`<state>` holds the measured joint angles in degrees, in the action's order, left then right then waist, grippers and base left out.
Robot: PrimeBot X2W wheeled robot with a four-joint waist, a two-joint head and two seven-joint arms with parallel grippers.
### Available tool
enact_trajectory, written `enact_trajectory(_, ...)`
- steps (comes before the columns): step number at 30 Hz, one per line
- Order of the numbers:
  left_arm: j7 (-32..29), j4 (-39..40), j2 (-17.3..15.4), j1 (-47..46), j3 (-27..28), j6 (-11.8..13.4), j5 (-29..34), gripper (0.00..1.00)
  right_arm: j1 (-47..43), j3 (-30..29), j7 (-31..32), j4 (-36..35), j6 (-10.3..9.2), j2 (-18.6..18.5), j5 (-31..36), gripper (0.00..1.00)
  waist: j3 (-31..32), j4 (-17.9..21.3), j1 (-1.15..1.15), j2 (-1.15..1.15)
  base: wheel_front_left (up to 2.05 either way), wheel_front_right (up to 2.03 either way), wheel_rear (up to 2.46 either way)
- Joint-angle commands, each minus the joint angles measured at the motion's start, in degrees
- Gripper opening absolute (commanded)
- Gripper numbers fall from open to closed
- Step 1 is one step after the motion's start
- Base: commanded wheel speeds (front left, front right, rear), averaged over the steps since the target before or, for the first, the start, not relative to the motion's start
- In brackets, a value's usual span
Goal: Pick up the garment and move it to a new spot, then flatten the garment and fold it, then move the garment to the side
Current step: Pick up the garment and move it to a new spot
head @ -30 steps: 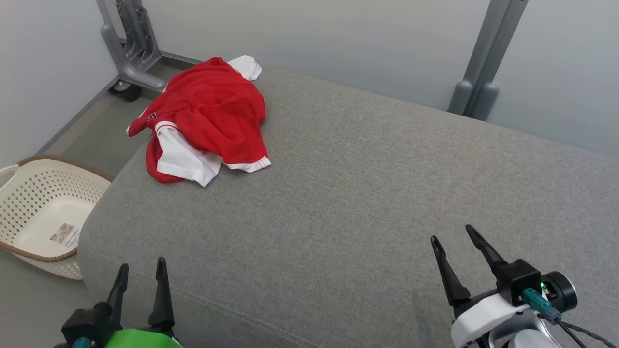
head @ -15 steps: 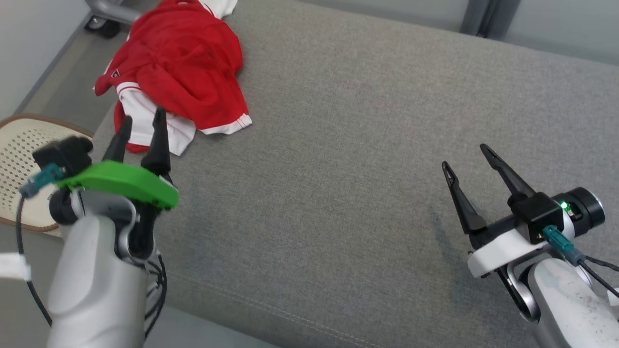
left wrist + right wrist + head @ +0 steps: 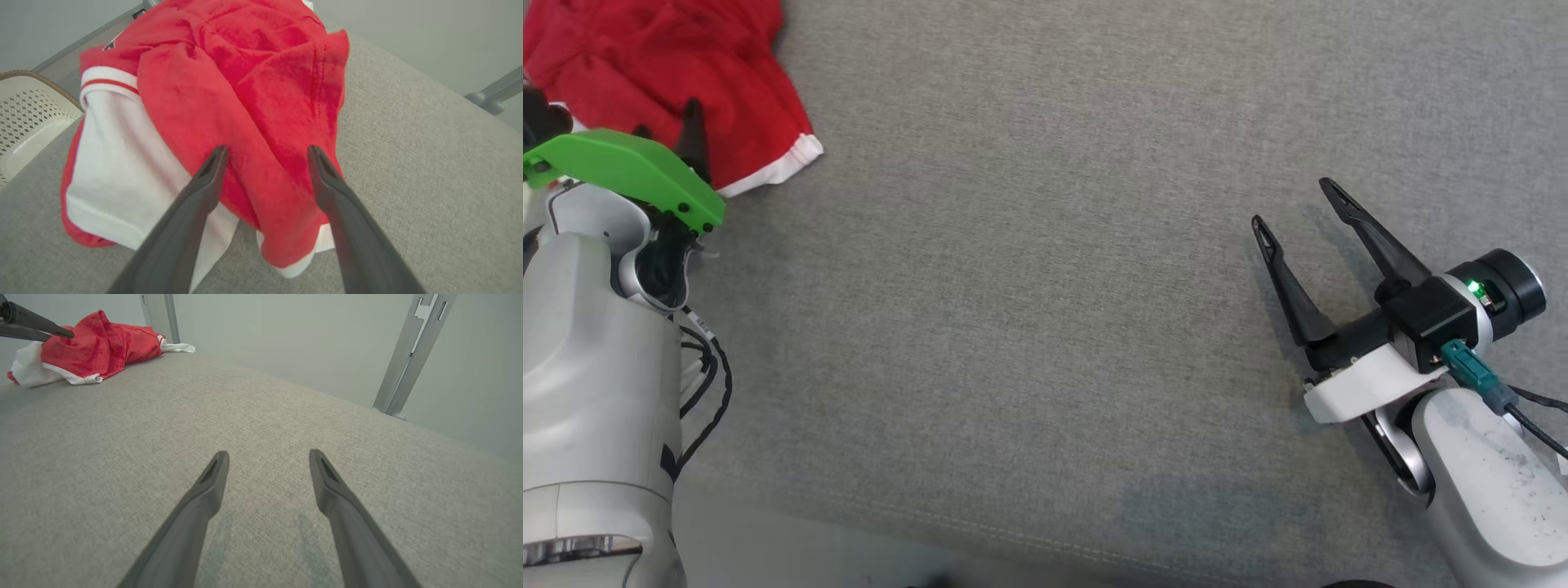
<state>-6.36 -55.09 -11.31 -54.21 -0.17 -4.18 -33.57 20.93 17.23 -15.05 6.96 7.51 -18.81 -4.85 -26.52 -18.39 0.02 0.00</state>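
Note:
The garment (image 3: 686, 57) is a crumpled red and white top lying at the far left end of the grey cushion (image 3: 1045, 286). My left gripper (image 3: 668, 122) reaches over its near edge, partly hidden under the green wrist cover. In the left wrist view the left gripper (image 3: 266, 149) is open, its fingers spread just above the red cloth of the garment (image 3: 245, 81) with nothing between them. My right gripper (image 3: 1292, 202) hovers open over bare cushion at the right, far from the garment. The right wrist view shows this gripper (image 3: 268, 454) with nothing in it and the garment (image 3: 98, 347) far off at upper left.
A cream perforated basket (image 3: 28, 106) stands on the floor beyond the cushion's left end. Grey metal frame posts (image 3: 412, 351) rise against the pale wall behind the cushion. The cushion's front seam (image 3: 1013, 531) runs along the bottom of the head view.
The head camera has tilted down and shifted, so the whole picture moved. My left arm has reached forward until its open fingers are over the garment. The right gripper stays open but has moved lower and a little across.

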Motion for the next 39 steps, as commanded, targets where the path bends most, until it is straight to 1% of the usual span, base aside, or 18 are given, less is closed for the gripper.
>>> enact_trajectory(1,0.4,-1.5,-0.4,-1.9,-0.2,0.2,-0.1,1.00,0.6,-0.1,-0.2,-0.6,-0.04,-0.4,-0.1,1.00,-4.2,4.8,-0.02,0.00,0.00,0.00,0.00)
enact_trajectory(3,0.8,-4.2,-1.0,-2.7,-0.7,0.1,0.6,1.00,0.6,-0.1,-0.2,-1.0,-0.04,-0.5,0.0,1.00,-4.8,5.5,-0.02,0.00,0.00,0.00,0.00)
enact_trajectory(6,0.9,-7.9,-1.6,-3.7,-0.3,-0.4,-0.2,1.00,0.0,0.0,-0.2,-1.6,-0.04,-0.4,0.0,1.00,-5.0,6.4,-0.02,0.00,0.00,0.00,0.00)
enact_trajectory(7,1.2,-8.9,-1.9,-4.1,-0.2,-0.5,-0.5,0.50,-0.3,0.0,-0.2,-1.6,-0.04,-0.3,0.0,1.00,-5.0,6.6,-0.02,0.00,0.00,0.00,0.00)
enact_trajectory(8,1.5,-9.6,-2.1,-4.4,-0.4,-0.7,-0.3,0.11,-0.5,0.0,-0.2,-1.6,-0.04,-0.2,0.0,1.00,-5.0,6.8,-0.02,0.00,0.00,0.00,0.00)
enact_trajectory(9,1.8,-10.4,-2.3,-4.6,-0.7,-0.9,0.1,0.00,-0.6,-0.1,-0.2,-1.7,-0.04,-0.2,-0.1,1.00,-5.0,6.8,-0.02,0.00,0.00,0.00,0.00)
enact_trajectory(13,3.7,-11.6,-1.9,-5.7,-1.7,-2.2,0.4,0.00,-1.7,-1.1,-0.2,-1.3,-0.04,0.3,-0.2,1.00,-4.5,6.0,-0.02,0.00,0.00,0.00,0.00)
enact_trajectory(17,8.1,-10.1,-1.0,-6.7,-3.5,-3.0,0.9,0.00,-2.6,-2.0,-0.2,-0.9,-0.04,1.3,-0.4,1.00,-2.9,4.7,-0.02,0.00,0.00,0.00,0.00)
enact_trajectory(22,10.4,-6.9,0.9,-4.6,-7.3,-3.4,0.6,0.00,-3.9,-2.1,-0.2,0.3,-0.04,3.6,-0.9,1.00,1.2,3.9,-0.02,0.00,0.00,0.00,0.00)
enact_trajectory(28,9.9,2.6,0.7,-1.4,-14.0,-3.4,-1.9,0.00,-6.6,-1.9,-0.2,1.7,-0.04,7.2,-1.8,1.00,7.0,4.3,-0.02,0.00,0.00,0.00,0.00)
enact_trajectory(31,9.3,8.4,0.0,0.9,-16.8,-3.4,-3.8,0.00,-8.4,-1.9,-0.2,2.2,-0.04,8.8,-2.1,1.00,9.9,5.0,-0.02,0.00,0.00,0.00,0.00)
enact_trajectory(39,4.4,26.9,0.4,8.5,-23.4,-3.4,-6.8,0.00,-12.9,-3.5,-0.2,2.5,-0.04,11.3,-2.7,1.00,16.1,7.9,-0.02,0.00,0.00,0.00,0.00)
